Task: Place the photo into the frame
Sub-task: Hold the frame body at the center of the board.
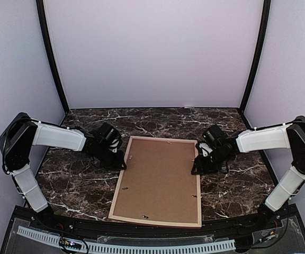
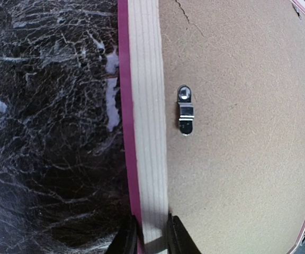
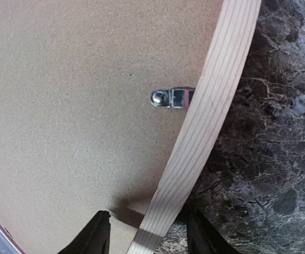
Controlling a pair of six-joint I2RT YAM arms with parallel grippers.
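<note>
The marble tabletop (image 1: 232,119) has the frame (image 1: 163,139) lying face down on it. The brown backing board (image 1: 160,180) sits inside the frame's rails and fills it. The photo doesn't show in any view. Nothing lies loose around the frame, so our guess is it's already under that board, but we can't confirm that.

The left claw (image 2: 151,237) is on the frame's left rail, clamped with a finger tight against each side. The right claw (image 3: 148,233) is at the frame's right rail with its fingers apart, straddling the rail with a gap on both sides.

Now the small stuff. The left clip (image 2: 185,110), just inside the frame's left rail, lies parallel to the rail and sits wholly on the board, so it looks unlatched to us. The right clip (image 3: 171,98) points straight at the frame's right rail with its tip at the wood, which reads as latched.

We'd call this the closing-up step. The next move needs the frame held steady while that left clip gets swung toward its rail.
</note>
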